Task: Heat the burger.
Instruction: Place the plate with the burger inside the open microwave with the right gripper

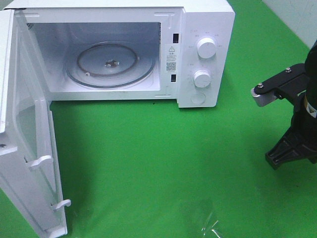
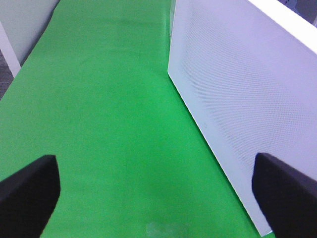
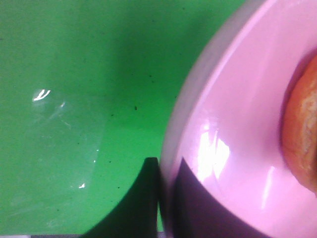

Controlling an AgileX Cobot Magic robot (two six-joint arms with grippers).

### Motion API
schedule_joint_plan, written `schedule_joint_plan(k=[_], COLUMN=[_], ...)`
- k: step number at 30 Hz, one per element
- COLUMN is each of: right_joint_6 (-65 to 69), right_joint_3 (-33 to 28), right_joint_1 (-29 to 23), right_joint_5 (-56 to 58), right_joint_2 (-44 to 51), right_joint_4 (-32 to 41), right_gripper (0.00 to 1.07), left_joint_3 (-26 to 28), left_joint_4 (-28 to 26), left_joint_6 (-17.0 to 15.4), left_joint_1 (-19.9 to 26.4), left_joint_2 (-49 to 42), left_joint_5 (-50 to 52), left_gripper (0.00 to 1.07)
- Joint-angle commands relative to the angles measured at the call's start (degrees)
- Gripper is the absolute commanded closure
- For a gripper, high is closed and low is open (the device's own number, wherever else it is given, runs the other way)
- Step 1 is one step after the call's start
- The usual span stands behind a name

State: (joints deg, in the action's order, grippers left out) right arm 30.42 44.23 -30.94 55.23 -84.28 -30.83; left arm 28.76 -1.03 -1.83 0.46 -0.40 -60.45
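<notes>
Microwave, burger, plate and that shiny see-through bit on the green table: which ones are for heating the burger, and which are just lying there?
For the job:
burger
pink plate under it
microwave, its door open
glass turntable inside

Just lying about:
clear plastic scrap
green table cover

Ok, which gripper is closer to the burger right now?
Right. The right gripper clamps the rim of the pink plate holding the burger. The left gripper hangs open beside the microwave door, with no burger in its view.
</notes>
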Motion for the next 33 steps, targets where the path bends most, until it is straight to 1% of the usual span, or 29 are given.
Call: schedule_joint_plan(k=[1,2,3,5,6,7,8,10,13,15,16,18,19,20,23,24,25,27,33], right_joint_6=[-0.7,-0.9,-0.9,-0.9,-0.9,-0.9,-0.9,-1.1,-1.1,-1.1,-1.1,-1.4,-1.4,-1.4,-1.5,-1.8,-1.8,-2.4,-2.4], right_joint_3=[-0.2,-0.2,-0.2,-0.2,-0.2,-0.2,-0.2,-0.2,-0.2,-0.2,-0.2,-0.2,-0.2,-0.2,-0.2,-0.2,-0.2,-0.2,-0.2], right_joint_1=[-1.9,-3.3,-3.3,-5.9,-5.9,-7.5,-7.5,-10.9,-12.1,-15.6,-15.6,-18.1,-18.1,-19.8,-20.6,-22.1,-22.1,-25.0,-27.9], right_joint_5=[2.3,2.7,2.7,3.9,3.9,4.8,4.8,5.2,5.2,5.2,5.2,5.2,5.2,5.3,5.4,5.8,5.8,6.7,6.7], right_joint_2=[1.6,2.2,2.2,3.0,3.0,3.2,3.2,3.4,3.6,3.6,3.6,3.6,3.6,3.6,3.6,3.6,3.6,3.6,3.6], right_joint_4=[-3.4,-3.4,-3.4,-3.4,-3.4,-3.4,-3.4,-3.4,-3.4,-3.4,-3.4,-3.4,-3.4,-3.4,-3.4,-3.4,-3.4,-3.4,-3.4], right_gripper=[1.07,1.07,1.07,1.07,1.07,1.07,1.07,1.07,1.07,1.07,1.07,1.07,1.07,1.07,1.07,1.07,1.07,1.07,1.07], left_joint_3=[-0.2,-0.2,-0.2,-0.2,-0.2,-0.2,-0.2,-0.2,-0.2,-0.2,-0.2,-0.2,-0.2,-0.2,-0.2,-0.2,-0.2,-0.2,-0.2], left_joint_4=[0.0,0.0,0.0,0.0,0.0,0.0,0.0,0.0,0.0,0.0,0.0,0.0,0.0,0.0,0.0,0.0,0.0,0.0,0.0], left_joint_6=[0.1,0.1,0.1,0.1,0.1,0.1,0.1,0.1,0.1,0.1,0.1,0.1,0.1,0.1,0.1,0.1,0.1,0.1,0.1], left_joint_1=[0.0,0.0,0.0,0.0,0.0,0.0,0.0,0.0,0.0,0.0,0.0,0.0,0.0,0.0,0.0,0.0,0.0,0.0,0.0], left_joint_2=[-1.1,-1.1,-1.1,-1.1,-1.1,-1.1,-1.1,-1.1,-1.1,-1.1,-1.1,-1.1,-1.1,-1.1,-1.1,-1.1,-1.1,-1.1,-1.1], left_joint_5=[0.8,0.8,0.8,0.8,0.8,0.8,0.8,0.8,0.8,0.8,0.8,0.8,0.8,0.8,0.8,0.8,0.8,0.8,0.8], left_gripper=[0.09,0.09,0.09,0.09,0.09,0.09,0.09,0.09,0.09,0.09,0.09,0.09,0.09,0.09,0.09,0.09,0.09,0.09,0.09])
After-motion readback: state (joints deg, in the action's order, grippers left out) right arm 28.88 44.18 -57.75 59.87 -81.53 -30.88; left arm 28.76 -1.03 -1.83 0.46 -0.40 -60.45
